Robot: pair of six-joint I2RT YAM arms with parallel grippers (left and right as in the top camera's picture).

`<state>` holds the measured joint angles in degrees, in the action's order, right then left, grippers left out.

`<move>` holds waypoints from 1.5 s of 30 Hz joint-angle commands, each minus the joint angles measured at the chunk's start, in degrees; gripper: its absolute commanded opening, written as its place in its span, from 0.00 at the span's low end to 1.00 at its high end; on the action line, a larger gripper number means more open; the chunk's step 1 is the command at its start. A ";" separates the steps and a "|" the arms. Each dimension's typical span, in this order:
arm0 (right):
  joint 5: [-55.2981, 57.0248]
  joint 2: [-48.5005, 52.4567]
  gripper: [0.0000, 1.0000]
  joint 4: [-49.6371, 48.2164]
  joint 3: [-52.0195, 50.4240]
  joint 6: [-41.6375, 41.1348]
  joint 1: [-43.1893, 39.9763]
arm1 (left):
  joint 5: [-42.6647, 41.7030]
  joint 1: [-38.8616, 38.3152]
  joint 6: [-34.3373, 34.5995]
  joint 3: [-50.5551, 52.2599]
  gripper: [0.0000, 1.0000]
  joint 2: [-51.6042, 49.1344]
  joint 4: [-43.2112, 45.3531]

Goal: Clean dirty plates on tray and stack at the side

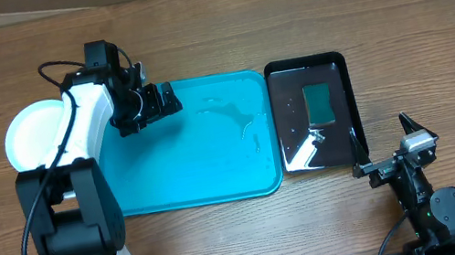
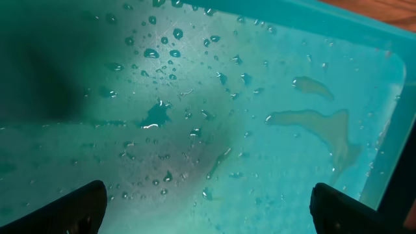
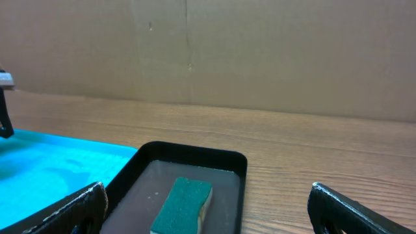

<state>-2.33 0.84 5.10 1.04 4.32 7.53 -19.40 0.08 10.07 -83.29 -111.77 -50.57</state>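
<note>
Closest to us under the overhead camera is the left arm (image 1: 71,214), its bulky black joint at the tray's left end. Just left of it, off the tray, sit the plates (image 1: 28,135). We see a white one on top, but the arm hides part of it and we can't tell how many lie beneath.

Moving right, the left gripper (image 1: 166,101) hovers with jaws spread wide and empty over the tray (image 1: 216,166), which carries only water drops and puddles, no plate. So the stack lies to that gripper's left, on the left arm's side.

Further right, the black tray (image 1: 305,62) holds the green sponge (image 1: 319,103). Far right is the right gripper (image 1: 386,147), also wide and empty, well apart from the plates. We judge the job all but done.
</note>
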 commanded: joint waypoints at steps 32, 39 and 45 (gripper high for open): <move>0.26 -0.68 1.00 -0.33 -0.57 0.22 -0.26 | 11.43 0.00 -3.89 28.98 1.00 84.26 0.33; 0.26 -0.68 1.00 -0.33 -0.57 0.22 -0.26 | 12.55 1.36 -3.87 44.04 1.00 101.02 17.70; 0.28 -0.68 1.00 -0.33 -0.57 0.22 -0.26 | 12.33 2.29 -3.87 54.58 1.00 110.12 44.61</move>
<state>-2.35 0.84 5.17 1.04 4.36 7.51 -7.84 1.93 7.01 -32.97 -4.78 -11.90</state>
